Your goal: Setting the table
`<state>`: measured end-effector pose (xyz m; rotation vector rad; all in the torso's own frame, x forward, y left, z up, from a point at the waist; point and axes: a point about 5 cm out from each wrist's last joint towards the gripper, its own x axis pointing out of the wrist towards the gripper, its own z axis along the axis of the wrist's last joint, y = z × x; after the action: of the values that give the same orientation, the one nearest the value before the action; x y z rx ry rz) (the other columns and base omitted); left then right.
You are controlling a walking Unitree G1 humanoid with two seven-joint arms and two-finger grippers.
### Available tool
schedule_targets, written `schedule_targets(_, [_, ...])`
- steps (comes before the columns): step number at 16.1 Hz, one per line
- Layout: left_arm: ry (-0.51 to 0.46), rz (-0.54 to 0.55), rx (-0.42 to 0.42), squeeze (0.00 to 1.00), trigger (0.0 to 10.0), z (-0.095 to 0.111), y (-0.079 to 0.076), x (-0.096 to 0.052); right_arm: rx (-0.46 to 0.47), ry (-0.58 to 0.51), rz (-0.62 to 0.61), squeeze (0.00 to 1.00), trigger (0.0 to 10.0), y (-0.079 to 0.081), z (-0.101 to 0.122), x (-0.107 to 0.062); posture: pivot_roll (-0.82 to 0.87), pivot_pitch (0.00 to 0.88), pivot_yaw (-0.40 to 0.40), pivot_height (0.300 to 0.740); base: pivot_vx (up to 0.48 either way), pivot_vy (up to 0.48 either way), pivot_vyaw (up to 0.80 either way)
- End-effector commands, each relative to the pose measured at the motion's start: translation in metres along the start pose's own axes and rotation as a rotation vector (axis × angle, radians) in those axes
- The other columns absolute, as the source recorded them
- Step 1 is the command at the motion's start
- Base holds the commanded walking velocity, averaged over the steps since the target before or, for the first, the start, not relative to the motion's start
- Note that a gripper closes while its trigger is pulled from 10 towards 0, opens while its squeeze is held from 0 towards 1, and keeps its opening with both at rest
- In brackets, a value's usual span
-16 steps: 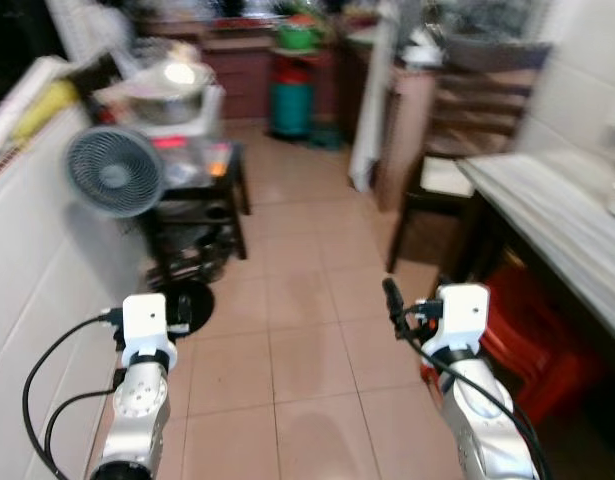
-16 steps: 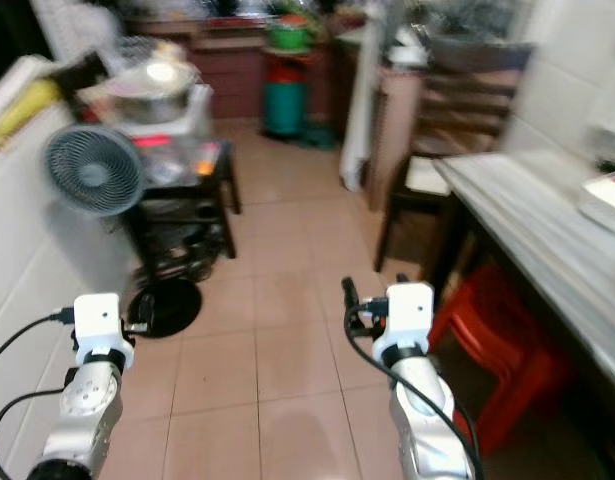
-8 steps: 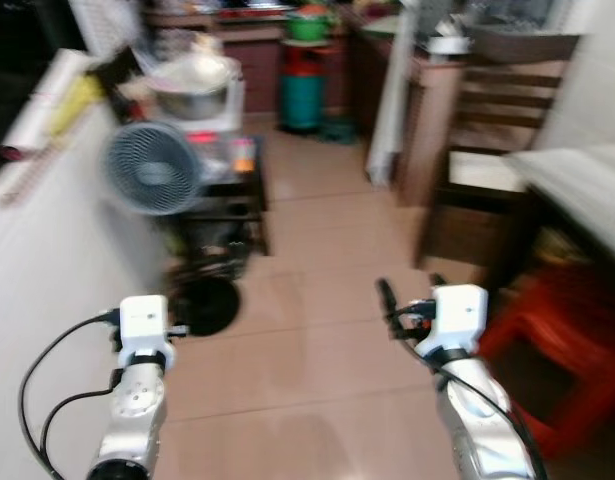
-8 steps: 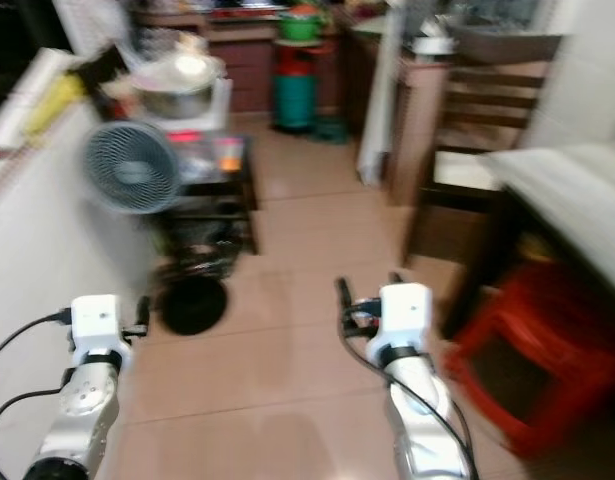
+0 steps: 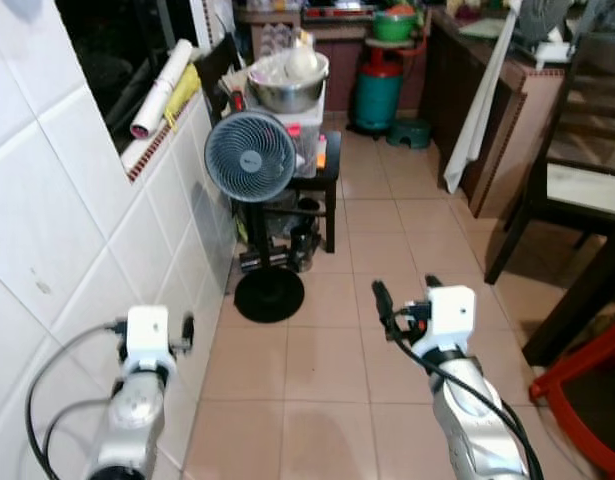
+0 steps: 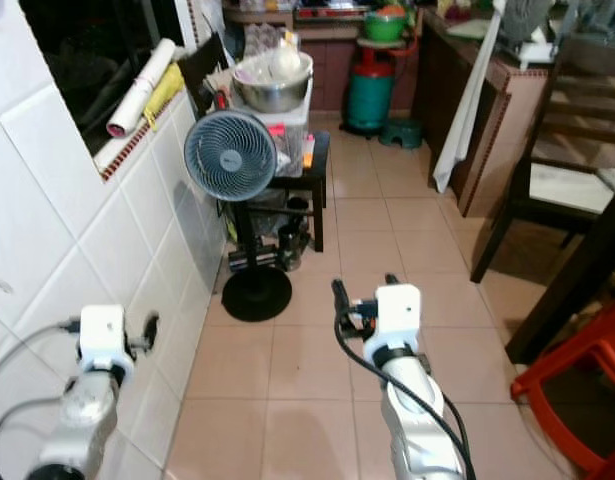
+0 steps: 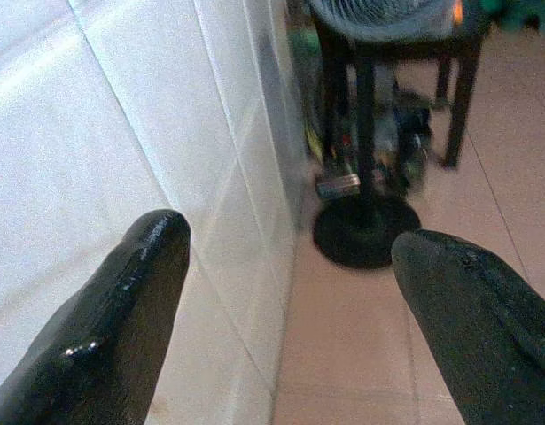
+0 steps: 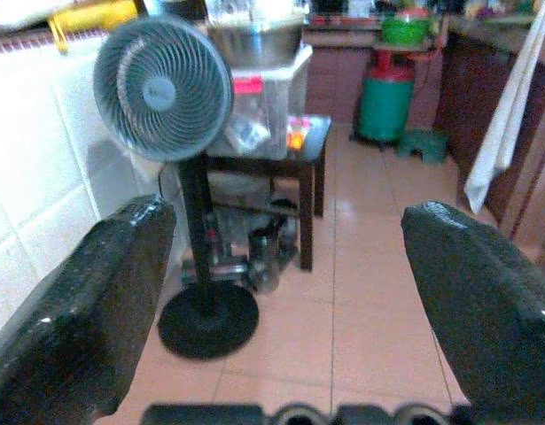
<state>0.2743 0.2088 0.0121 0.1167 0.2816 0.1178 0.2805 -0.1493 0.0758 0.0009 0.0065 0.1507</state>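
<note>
No tableware lies within reach. My left gripper (image 5: 184, 330) is held low at the left, close beside the white tiled wall (image 5: 77, 230). Its black fingers (image 7: 130, 328) stand wide apart and open, with nothing between them. My right gripper (image 5: 405, 292) hovers over the tiled floor at the middle, also open and empty, pointing toward a standing fan (image 8: 161, 88). A metal bowl (image 5: 287, 85) rests on a plastic box behind the fan. The dark leg of a table (image 5: 582, 300) shows at the right edge.
The fan (image 5: 250, 157) and its round black base (image 5: 269, 295) stand ahead on the left by a black side table (image 5: 325, 175). A green gas cylinder (image 5: 377, 85) is farther back. A wooden chair (image 5: 577, 170) and a red stool (image 5: 587, 390) crowd the right.
The whole picture has swung left and sharpened: the tiled wall now fills the left, and the grey tabletop has slid out at the right. Both arms have moved along with the view.
</note>
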Motion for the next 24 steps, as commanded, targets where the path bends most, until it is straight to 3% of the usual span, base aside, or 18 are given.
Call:
schedule_targets(1, [0.064, -0.036, 0.005, 0.0, 10.0, -0.012, -0.007, -0.002, -0.002, 0.037, -0.019, 0.0, 10.0, -0.008, -0.009, 0.0, -0.05, 0.0, 0.055, 0.74, 0.0, 0.0, 0.0])
schedule_targets(4, [0.224, -0.108, 0.014, 0.0, 10.0, -0.04, -0.018, -0.011, 0.021, 0.184, -0.035, 0.0, 10.0, -0.012, -0.04, -0.003, -0.05, 0.0, 0.06, 0.74, 0.0, 0.0, 0.0])
schedule_targets(5, [0.292, -0.144, -0.007, 0.0, 10.0, -0.052, -0.023, -0.016, 0.049, 0.256, -0.026, 0.0, 10.0, -0.012, -0.055, -0.007, -0.06, 0.0, 0.061, 0.74, 0.0, 0.0, 0.0])
schedule_targets(7, [0.415, -0.173, -0.057, 0.0, 10.0, -0.07, -0.028, -0.026, 0.015, 0.379, -0.054, 0.0, 10.0, -0.013, -0.078, -0.015, -0.07, 0.0, 0.069, 0.74, 0.0, 0.0, 0.0])
schedule_targets(9, [0.513, -0.238, 0.113, 0.0, 10.0, -0.087, -0.032, -0.038, 0.063, 0.587, -0.082, 0.0, 10.0, -0.008, -0.111, -0.035, -0.1, 0.0, 0.085, 0.74, 0.0, 0.0, 0.0])
schedule_targets(12, [0.592, -0.226, 0.124, 0.0, 10.0, -0.094, -0.028, -0.043, -0.011, 0.64, -0.061, 0.0, 10.0, -0.005, -0.126, -0.048, -0.14, 0.0, 0.105, 0.74, 0.0, 0.0, 0.0])
schedule_targets(13, [0.626, -0.231, 0.145, 0.0, 10.0, -0.098, -0.025, -0.045, 0.067, 0.728, -0.054, 0.0, 10.0, 0.0, -0.138, -0.061, -0.15, 0.0, 0.12, 0.74, 0.0, 0.0, 0.0])
schedule_targets(17, [0.692, -0.144, 0.096, 0.0, 10.0, -0.104, -0.012, -0.049, 0.074, 0.825, -0.048, 0.0, 10.0, -0.001, -0.151, -0.08, -0.14, 0.0, 0.115, 0.74, 0.0, 0.0, 0.0])
schedule_targets(20, [0.711, -0.134, 0.094, 0.0, 10.0, -0.109, -0.01, -0.055, 0.013, 0.839, 0.003, 0.0, 10.0, -0.003, -0.151, -0.081, -0.1, 0.0, 0.078, 0.74, 0.0, 0.0, 0.0])
schedule_targets(24, [0.773, -0.084, 0.04, 0.0, 10.0, -0.127, -0.007, -0.075, -0.081, 0.866, 0.134, 0.0, 10.0, 0.005, -0.15, -0.077, -0.02, 0.0, 0.004, 0.74, 0.0, 0.0, 0.0])
